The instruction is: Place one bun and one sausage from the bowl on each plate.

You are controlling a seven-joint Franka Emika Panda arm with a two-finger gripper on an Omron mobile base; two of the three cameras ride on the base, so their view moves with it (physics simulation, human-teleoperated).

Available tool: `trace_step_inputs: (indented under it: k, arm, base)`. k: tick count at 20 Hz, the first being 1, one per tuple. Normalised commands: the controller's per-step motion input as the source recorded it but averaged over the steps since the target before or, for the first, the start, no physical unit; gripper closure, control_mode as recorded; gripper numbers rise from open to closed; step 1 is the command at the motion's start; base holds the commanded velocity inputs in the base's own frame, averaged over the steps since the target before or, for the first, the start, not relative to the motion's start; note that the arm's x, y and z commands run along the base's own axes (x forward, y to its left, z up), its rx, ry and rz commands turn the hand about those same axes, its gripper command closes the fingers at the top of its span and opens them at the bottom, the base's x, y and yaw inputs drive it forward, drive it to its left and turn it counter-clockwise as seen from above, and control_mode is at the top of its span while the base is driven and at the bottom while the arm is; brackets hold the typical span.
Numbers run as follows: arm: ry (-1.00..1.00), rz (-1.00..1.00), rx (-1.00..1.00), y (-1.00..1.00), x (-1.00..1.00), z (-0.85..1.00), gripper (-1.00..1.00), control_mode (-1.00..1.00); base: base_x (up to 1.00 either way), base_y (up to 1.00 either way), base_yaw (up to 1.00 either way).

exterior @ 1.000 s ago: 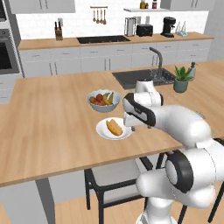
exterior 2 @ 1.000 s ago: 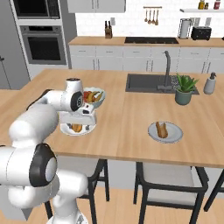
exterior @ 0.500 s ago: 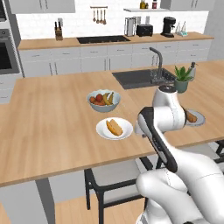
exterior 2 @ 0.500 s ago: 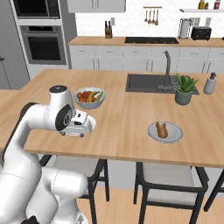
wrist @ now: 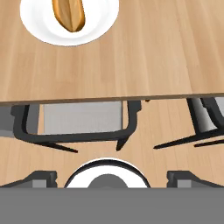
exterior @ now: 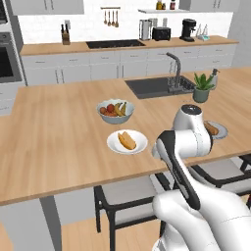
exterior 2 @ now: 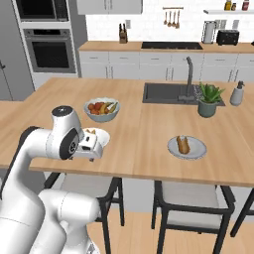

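Observation:
A white plate near the counter's front edge carries an orange-tan bun. Another plate lies to the right with a brownish elongated piece on it; bun or sausage, I cannot tell. My gripper hangs open and empty over the counter's front edge, just in front of the bun's plate and clear of it. The black bowl is out of view.
A pale fruit bowl stands behind the near plate. Sink, faucet and potted plant are at the back right. Dark stools stand under the counter's front edge.
My arm has swung back from above the bun's plate to the counter's front edge. The jaws stayed open. The bun has not moved.

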Motion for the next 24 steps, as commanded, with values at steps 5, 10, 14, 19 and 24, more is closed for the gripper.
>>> trace_step_inputs:
  k: [5,10,14,19,24]
  arm:
    - [0.00,0.00,0.00,0.00,0.00,0.00,-1.00,1.00]
    - [0.00,0.00,0.00,0.00,0.00,0.00,-1.00,1.00]
    - [0.00,0.00,0.00,0.00,0.00,0.00,-1.00,1.00]
    - [0.00,0.00,0.00,0.00,0.00,0.00,-1.00,1.00]
    - [0.00,0.00,0.00,0.00,0.00,0.00,-1.00,1.00]
  base:
    - [-0.42,-0.57,0.00]
    - [-0.34,-1.00,0.01]
    - [0.00,-1.00,0.01]
    - [0.07,-1.00,0.00]
    - [0.18,-1.00,0.00]
